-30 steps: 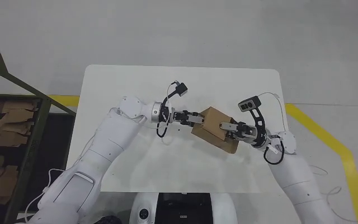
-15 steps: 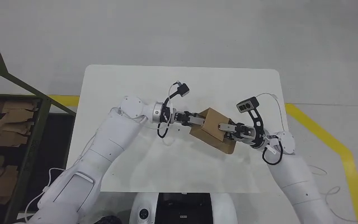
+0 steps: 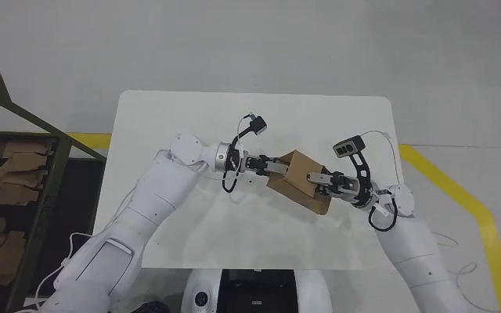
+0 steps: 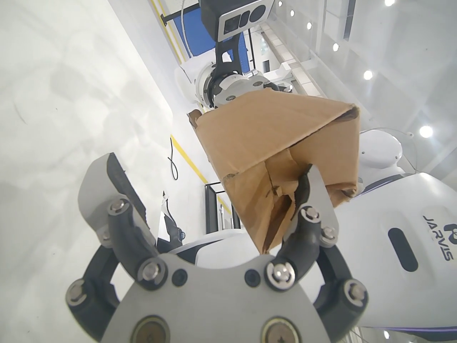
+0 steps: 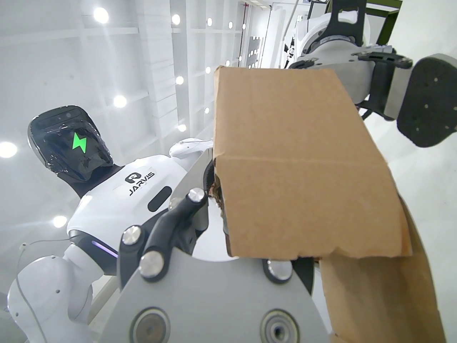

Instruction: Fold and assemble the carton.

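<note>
As the carton (image 3: 300, 180) hangs above, a white table (image 3: 156, 125) spans grey floor (image 3: 235, 39).

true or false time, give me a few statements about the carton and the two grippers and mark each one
1. The carton lies flat and unfolded on the table. False: it is opened into a box shape and sits between the two grippers.
2. The left gripper is open. True.
3. Both of the left gripper's fingers press on the carton. False: one finger touches an end flap, and the other finger stands apart from the cardboard.
4. The right gripper is at the carton's opposite end from the left gripper. True.
5. The carton is plain brown cardboard. True.
</note>
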`<state>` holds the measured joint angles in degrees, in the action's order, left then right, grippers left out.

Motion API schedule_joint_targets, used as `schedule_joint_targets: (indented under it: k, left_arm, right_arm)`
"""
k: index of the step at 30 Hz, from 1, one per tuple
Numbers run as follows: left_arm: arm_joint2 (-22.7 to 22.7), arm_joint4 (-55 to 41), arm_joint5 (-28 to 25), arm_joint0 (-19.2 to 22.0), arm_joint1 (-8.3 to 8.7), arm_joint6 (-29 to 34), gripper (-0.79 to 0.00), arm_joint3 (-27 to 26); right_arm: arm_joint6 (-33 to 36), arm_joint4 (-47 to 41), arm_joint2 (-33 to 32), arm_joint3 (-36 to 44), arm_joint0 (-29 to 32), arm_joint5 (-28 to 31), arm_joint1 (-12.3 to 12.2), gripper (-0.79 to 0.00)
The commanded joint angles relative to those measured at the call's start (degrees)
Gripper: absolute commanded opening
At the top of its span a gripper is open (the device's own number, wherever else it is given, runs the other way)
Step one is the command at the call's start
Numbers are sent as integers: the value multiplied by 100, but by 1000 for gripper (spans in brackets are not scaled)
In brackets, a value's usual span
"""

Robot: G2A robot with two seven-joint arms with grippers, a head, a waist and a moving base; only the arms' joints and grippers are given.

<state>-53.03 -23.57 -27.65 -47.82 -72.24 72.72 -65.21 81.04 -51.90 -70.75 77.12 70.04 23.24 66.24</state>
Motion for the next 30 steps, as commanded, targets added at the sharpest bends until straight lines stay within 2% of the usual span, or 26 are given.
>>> schedule_joint_targets:
  k: [1,8,14,20,30]
  left_arm:
    - [-78,-36,-68,-14,18,-59,0,55]
    - [-374,-136,-275,-159,105,-164,0,0]
    - [-498,-125,-290,-269,164,-124,0,-137]
    - [-546,-67,-291,-350,209,-16,0,-269]
    - [-467,270,-215,-498,287,176,0,-609]
  right_arm:
    - [20,-11,-38,-7,6,-20,-2,-785]
    - [239,58,-178,15,13,-239,-30,-785]
    - [696,288,-167,86,-57,-695,-71,-785]
    - [696,432,52,130,-123,-696,-181,-785]
    - [696,133,337,62,-292,-695,-362,-785]
